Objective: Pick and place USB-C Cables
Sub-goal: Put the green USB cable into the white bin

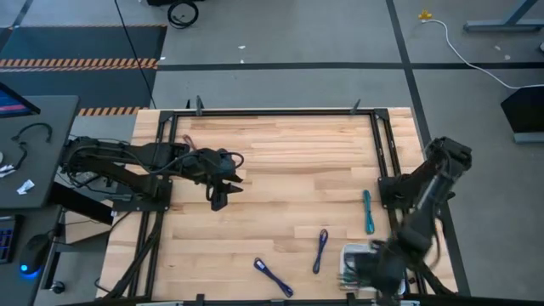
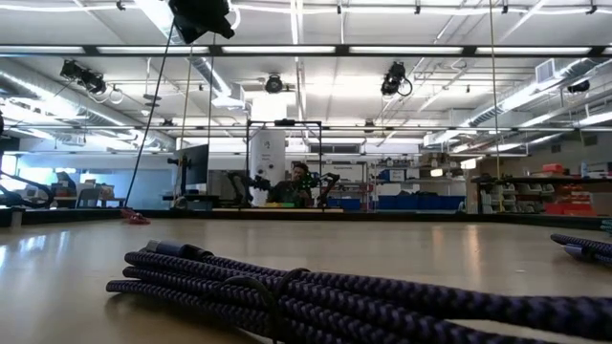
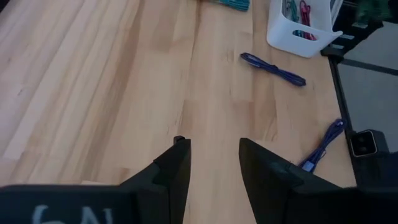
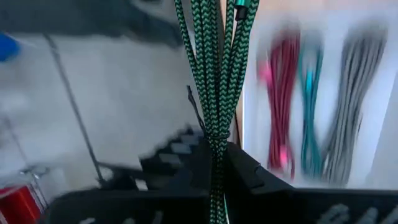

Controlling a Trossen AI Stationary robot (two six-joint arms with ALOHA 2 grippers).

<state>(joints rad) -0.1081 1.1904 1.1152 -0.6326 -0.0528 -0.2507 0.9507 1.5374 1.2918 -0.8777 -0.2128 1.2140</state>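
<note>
My right gripper (image 1: pixel 374 270) is shut on a green cable bundle (image 4: pixel 214 74) over the rim of a white bin (image 1: pixel 350 255) at the table's near right. The bin shows in the right wrist view (image 4: pixel 373 93) with magenta (image 4: pixel 283 93), teal (image 4: pixel 309 106) and grey (image 4: pixel 351 106) bundles lying in it. On the table lie a teal cable (image 1: pixel 368 211) and two blue cables (image 1: pixel 320 249) (image 1: pixel 273 276). My left gripper (image 1: pixel 219 200) is open and empty above the left middle of the table, also shown in its wrist view (image 3: pixel 214 168). My right gripper pinches the green bundle between its two fingers at the tied waist (image 4: pixel 214 140) of the bundle. The fingers point down from above. The bundle hangs below them, lifted clear, beside the bin's wall.
A black frame (image 1: pixel 378 144) runs along the table's sides and far edge. In the low view one dark blue cable (image 2: pixel 335 296) lies close in front and another (image 2: pixel 583 247) at the right. Bare wood (image 1: pixel 289 161) spans the table's middle and far part.
</note>
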